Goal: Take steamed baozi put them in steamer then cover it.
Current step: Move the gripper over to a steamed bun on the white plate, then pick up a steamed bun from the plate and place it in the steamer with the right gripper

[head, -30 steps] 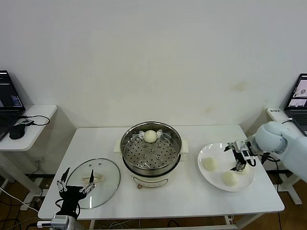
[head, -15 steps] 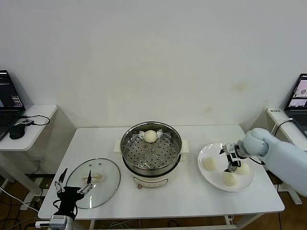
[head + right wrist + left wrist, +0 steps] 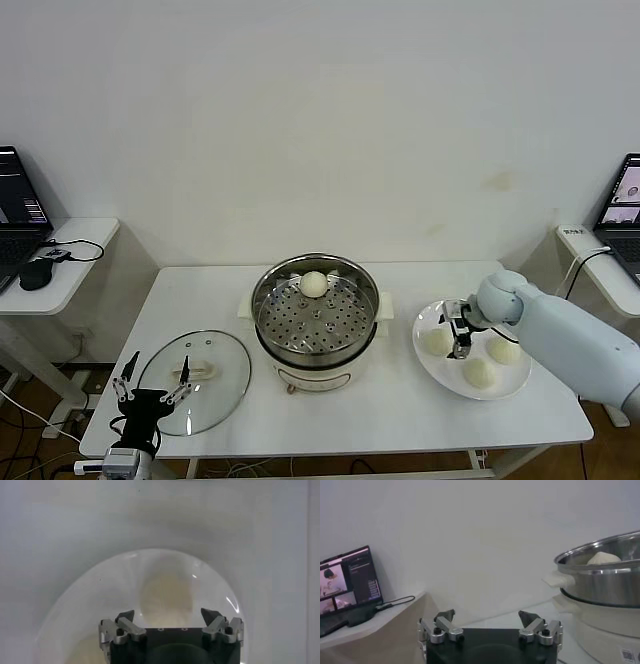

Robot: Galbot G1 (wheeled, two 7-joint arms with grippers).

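Bun (image 3: 313, 284) one sits in steamer (image 3: 316, 315); three on plate (image 3: 430, 318) near table's right edge. My right hand (image 3: 457, 333), fingers apart, over the left bun there. Left hand (image 3: 155, 378) apart, idle by lid (image 3: 195, 381). Lid off.

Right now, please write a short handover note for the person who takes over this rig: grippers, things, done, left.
Right gripper: open, low over the white plate, jaws either side of the left bun, not gripping.
Left gripper: open, idle at the table's near-left edge, by the glass lid.
Things: one bun lies on the steamer tray; three are on the plate, including the near one and the right one.
Done: one bun moved.
Left: move three buns, then put the lid on the steamer.
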